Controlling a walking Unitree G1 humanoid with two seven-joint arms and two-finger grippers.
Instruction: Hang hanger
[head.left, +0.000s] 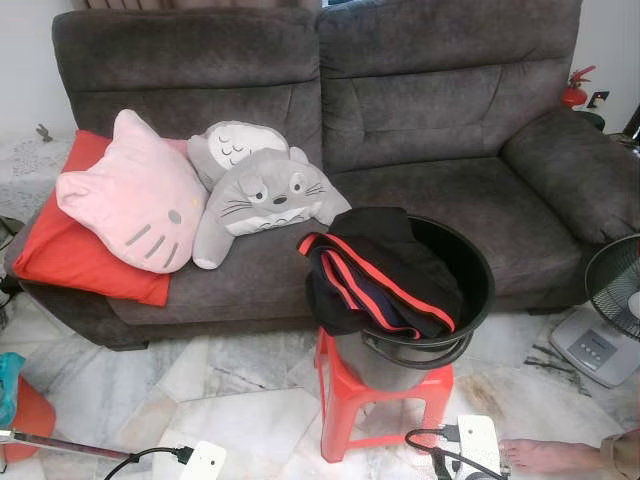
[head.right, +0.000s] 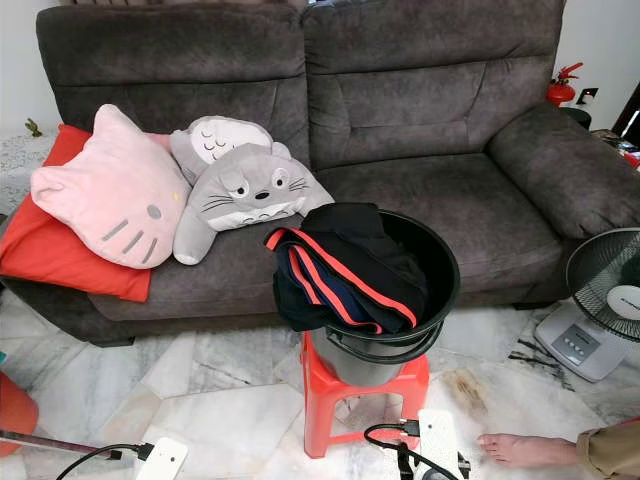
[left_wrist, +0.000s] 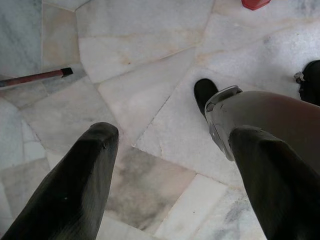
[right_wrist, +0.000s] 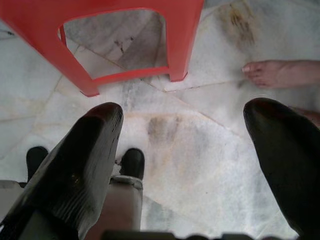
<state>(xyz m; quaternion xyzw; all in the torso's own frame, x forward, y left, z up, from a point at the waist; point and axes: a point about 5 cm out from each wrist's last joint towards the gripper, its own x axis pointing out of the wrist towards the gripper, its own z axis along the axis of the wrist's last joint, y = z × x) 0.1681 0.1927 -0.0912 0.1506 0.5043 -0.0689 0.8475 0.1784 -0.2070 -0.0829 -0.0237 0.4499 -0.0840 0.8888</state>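
A black bucket (head.left: 470, 262) stands on a red plastic stool (head.left: 345, 392) in front of a grey sofa (head.left: 440, 120). Dark clothing with red and blue stripes (head.left: 375, 275) is heaped over the bucket's near rim. I can make out no hanger among the clothes. My left gripper (left_wrist: 172, 145) hangs open over the marble floor, nothing between its black fingers (left_wrist: 82, 175). My right gripper (right_wrist: 185, 125) is open too, low above the floor, close to the stool (right_wrist: 100, 35).
A pink cat cushion (head.left: 135, 195), two grey plush toys (head.left: 265, 195) and a red cushion (head.left: 60, 235) lie on the sofa's left seat. A person's bare foot (head.left: 545, 455) rests on the floor at right. A fan (head.left: 615, 290) sits nearby.
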